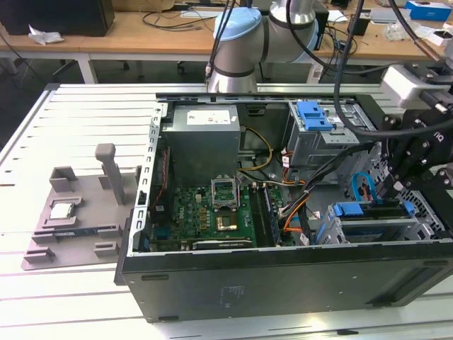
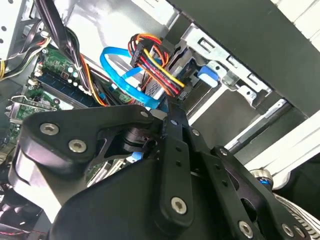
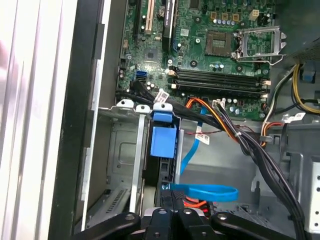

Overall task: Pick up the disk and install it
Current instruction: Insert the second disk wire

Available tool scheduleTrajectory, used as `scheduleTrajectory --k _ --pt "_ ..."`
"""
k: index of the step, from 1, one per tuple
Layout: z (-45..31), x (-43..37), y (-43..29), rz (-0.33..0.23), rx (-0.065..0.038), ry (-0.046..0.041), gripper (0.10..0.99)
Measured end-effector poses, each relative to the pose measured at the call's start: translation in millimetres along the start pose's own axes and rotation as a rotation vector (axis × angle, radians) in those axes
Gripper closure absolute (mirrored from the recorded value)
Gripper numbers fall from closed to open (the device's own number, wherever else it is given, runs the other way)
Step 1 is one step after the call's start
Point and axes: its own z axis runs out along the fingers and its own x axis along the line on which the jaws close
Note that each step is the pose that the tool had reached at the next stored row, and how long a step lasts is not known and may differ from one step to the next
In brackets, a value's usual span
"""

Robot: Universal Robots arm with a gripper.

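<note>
Quick look at the rig. In the exterior view the open tower case [image 1: 283,273] lies on its side on the white slatted table [image 1: 78,134]. The arm's gripper [image 1: 400,180] is down inside it at about 3 o'clock, right over the drive bay.

The disk [image 1: 379,211] sits on edge in that bay, at roughly 4 o'clock within the case, blue rails at both ends. The gripper is right on top of it. It's shut on nothing, not clamped on the disk.

Writing-wise: the power supply [image 1: 205,131] at 12 o'clock in the case has a white sticker, too small to make out. Little white tags hang on the cables [image 3: 200,137] in the first wrist view, also unreadable.

What each view adds:
- The exterior view has the grey fixture plate [image 1: 71,237] out at 9 o'clock, with the processor chip [image 1: 61,210] on it. It also has the grey cage with the blue latch [image 1: 315,113] at 1 o'clock.
- The first wrist view looks straight along the disk [image 3: 162,145] and its blue tab, sitting between the bay's metal walls. The gripper [image 3: 172,202] is against its near edge, beside a loop of blue flat cable [image 3: 205,192]. Beyond are the motherboard [image 3: 200,30] and its empty CPU socket [image 3: 260,42].
- The second wrist view is mostly black gripper linkage [image 2: 170,165] up close, with the blue cable [image 2: 125,80] and a red-yellow-black wire bundle [image 2: 155,65] behind it.
</note>
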Motion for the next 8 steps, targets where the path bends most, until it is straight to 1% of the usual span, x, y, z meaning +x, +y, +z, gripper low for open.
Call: scheduleTrajectory --k 2,4,5,7,8 --pt "-3.6 0.0 -1.9 0.0 0.0 0.0003 0.98" --pt "-11.6 0.1 -1.9 0.0 0.0 0.0011 0.98" --pt "-17.4 0.2 -1.5 0.0 0.0 0.0017 0.98" --pt "-25.8 0.4 -1.0 0.0 0.0 0.0023 0.98" --pt "-26.8 0.4 -1.0 0.0 0.0 0.0022 0.98"
